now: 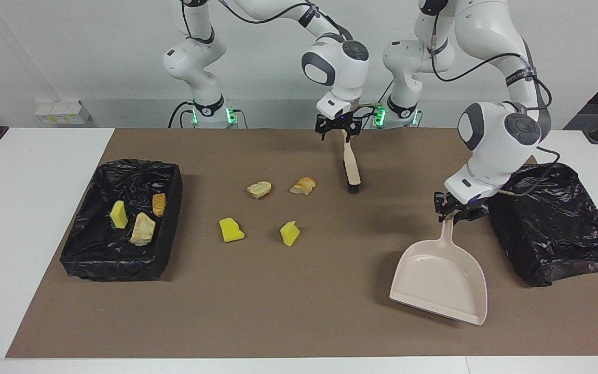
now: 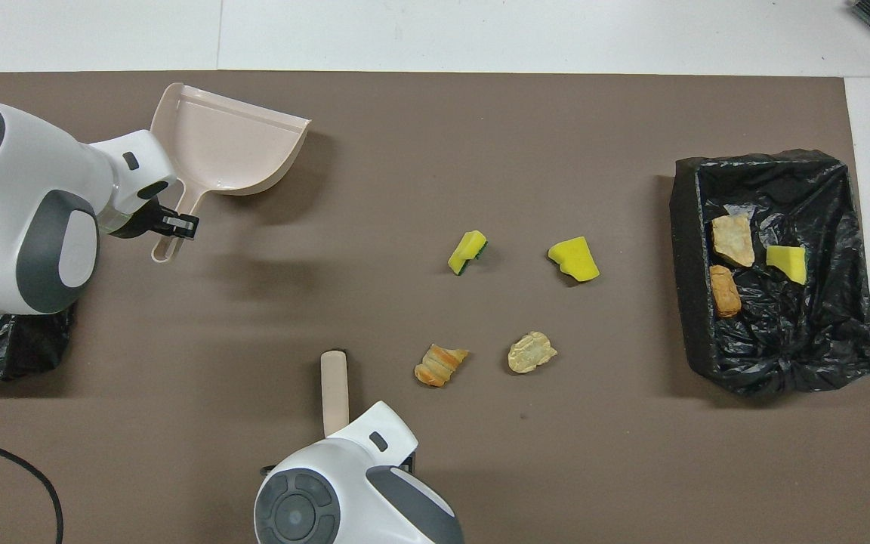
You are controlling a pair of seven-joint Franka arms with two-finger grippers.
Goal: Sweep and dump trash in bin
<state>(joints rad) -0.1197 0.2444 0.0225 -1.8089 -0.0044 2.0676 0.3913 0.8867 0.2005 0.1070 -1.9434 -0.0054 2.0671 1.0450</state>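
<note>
Loose trash lies mid-mat: two yellow sponge wedges [image 1: 231,230] [image 1: 289,233], a beige lump [image 1: 259,189] and a bread-like piece [image 1: 303,185]. Three more pieces lie in the black-lined bin [image 1: 122,171] at the right arm's end. My left gripper [image 1: 452,214] is shut on the handle of the beige dustpan [image 1: 439,283], which hangs tilted, with nothing in it, just above the mat. My right gripper [image 1: 338,132] is shut on the top of the brush [image 1: 351,166], which leans with its bristles on the mat beside the bread-like piece. In the overhead view the dustpan [image 2: 231,143] and the brush [image 2: 334,381] both show.
A second black-lined bin [image 1: 553,223] sits at the left arm's end of the table, right beside the left wrist and the dustpan. The brown mat [image 1: 278,311] covers most of the white table.
</note>
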